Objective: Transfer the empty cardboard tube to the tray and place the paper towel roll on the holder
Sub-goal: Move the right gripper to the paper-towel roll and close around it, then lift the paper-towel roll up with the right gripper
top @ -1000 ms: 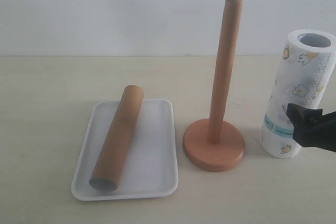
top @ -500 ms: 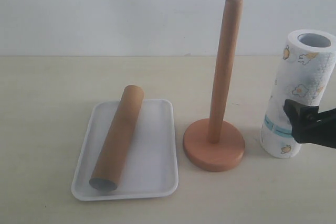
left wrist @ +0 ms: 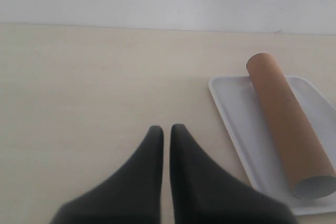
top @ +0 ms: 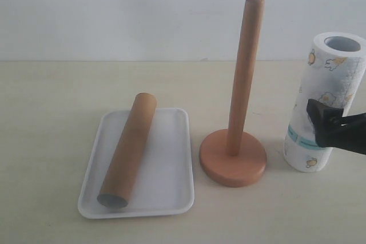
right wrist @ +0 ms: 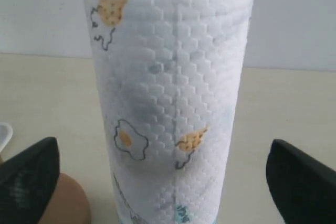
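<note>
Roll (top: pixel 329 84) stands upright beside the holder (top: pixel 240 95), untouched between the wide-spread jaws of the right gripper (right wrist: pixel 161 150). It should centre, squeeze mid-height, then lift straight. Left gripper (left wrist: pixel 166 132) is clenched, empty; tube (top: pixel 128 150) lies on tray (top: pixel 171 187).

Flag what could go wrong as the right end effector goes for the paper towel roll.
1. The paper towel roll stands upright and tall. The open right end effector flanks it, so an off-centre close could tip it.
2. The holder has a tall dowel close beside the roll. A lift that is too low might strike the dowel, and the hollow core may miss its rounded top.
</note>
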